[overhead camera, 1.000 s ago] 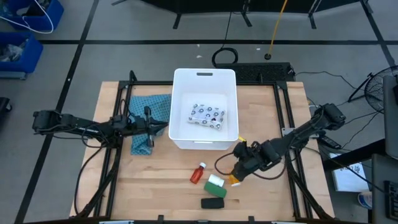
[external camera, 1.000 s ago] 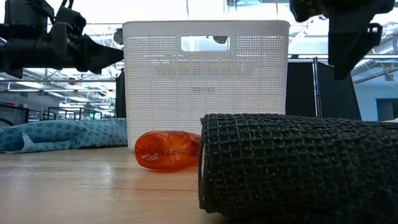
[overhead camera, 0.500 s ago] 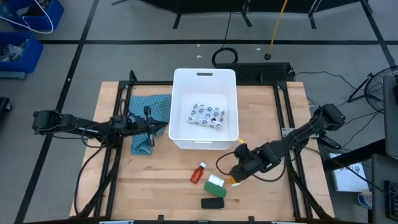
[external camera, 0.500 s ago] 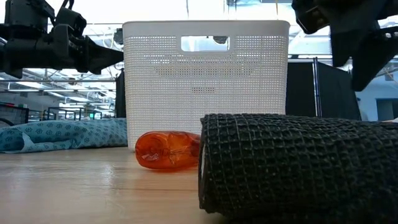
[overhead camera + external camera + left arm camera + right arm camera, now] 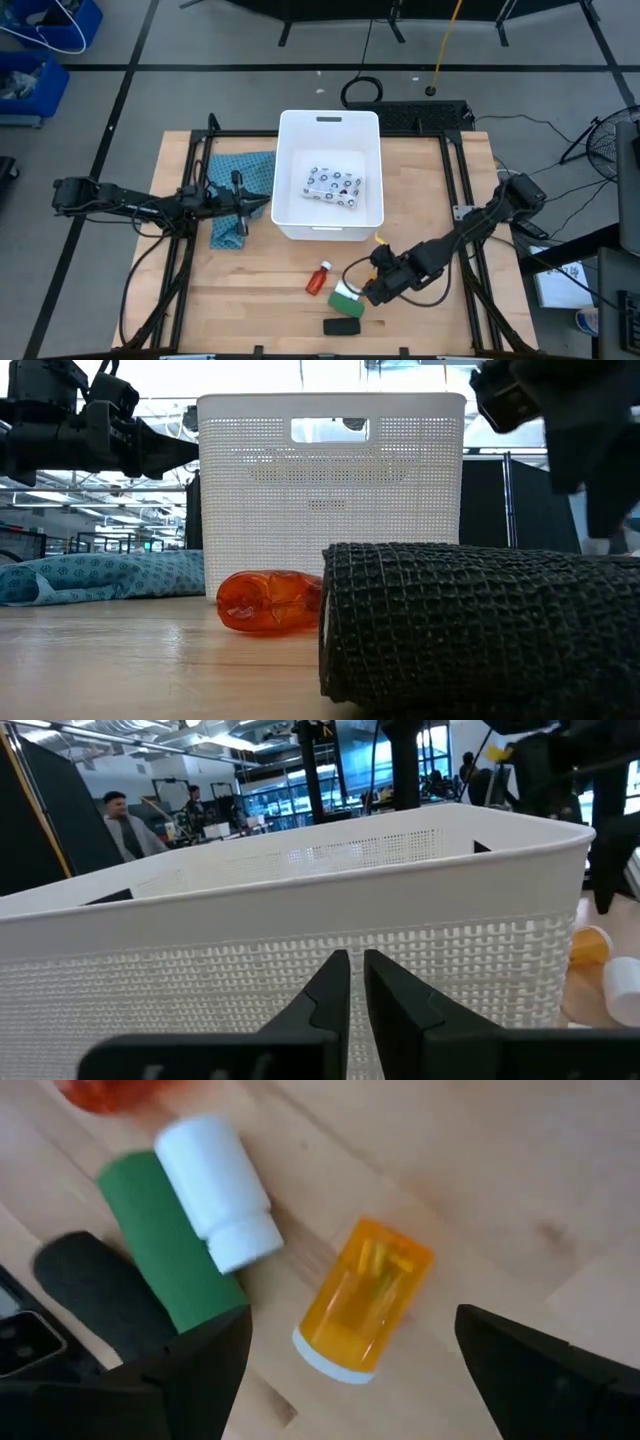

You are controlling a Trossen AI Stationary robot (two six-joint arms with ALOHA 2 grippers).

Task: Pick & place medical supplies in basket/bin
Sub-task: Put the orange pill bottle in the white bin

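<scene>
The white tub (image 5: 329, 176) sits in the middle of the wooden tabletop (image 5: 250, 290), handle slot on its far wall, and the flat white dark-dotted packet (image 5: 336, 184) lies inside on its floor. The rest of the supplies are bunched on the bare wood in front of the tub: the red white-capped bottle (image 5: 319, 278) on its side, the white bottle (image 5: 346, 290) lying against the green block (image 5: 347, 304), the black oblong bar (image 5: 342, 326) nearest the front edge, and the small orange bottle (image 5: 366, 1299) on its side just beside the white bottle.

The right pincer (image 5: 345, 1350) hangs low over that cluster, its fingers spread wide with the orange bottle lying between them; neither finger touches it. In the overhead view the arm's wrist covers most of the orange bottle, so it shows clearly only from the wrist camera.

The left pincer (image 5: 262, 204) waits just off the tub's left wall, above a crumpled teal patterned cloth (image 5: 233, 185), its fingers close together with only a thin gap and nothing held.

From table height the black bar fills the foreground and hides the white bottle, the block and the orange bottle. Beyond the tub, a person (image 5: 122, 824) stands in the room.
</scene>
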